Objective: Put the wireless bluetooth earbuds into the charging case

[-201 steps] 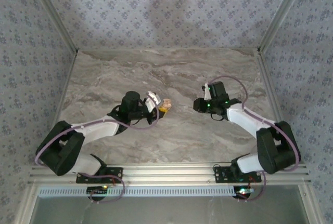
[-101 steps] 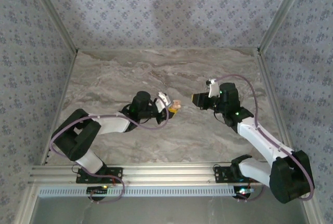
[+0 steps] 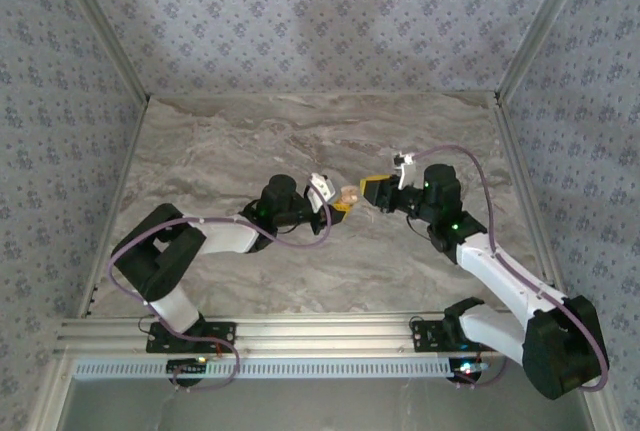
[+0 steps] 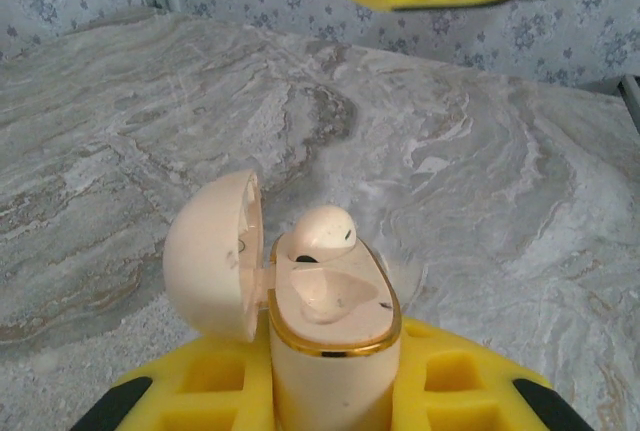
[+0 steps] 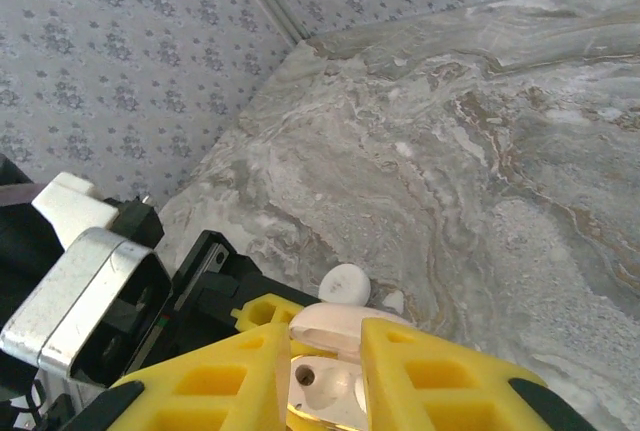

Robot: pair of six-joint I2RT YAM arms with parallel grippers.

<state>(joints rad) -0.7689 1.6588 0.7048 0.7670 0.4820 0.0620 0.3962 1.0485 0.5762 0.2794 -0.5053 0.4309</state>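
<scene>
The right pincer (image 3: 372,191) has swung in to hover just beside the open charging case (image 4: 335,346), so an insertion looks near; its jaws stand narrowly apart, and I cannot tell whether they carry anything. The left pincer (image 4: 335,396) clenches the case, one earbud (image 4: 325,231) standing in its socket.

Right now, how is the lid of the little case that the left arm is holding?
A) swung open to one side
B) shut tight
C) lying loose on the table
A: in the left wrist view the case, clamped in the left gripper, has its lid swung open sideways, with an earbud showing inside.
</scene>
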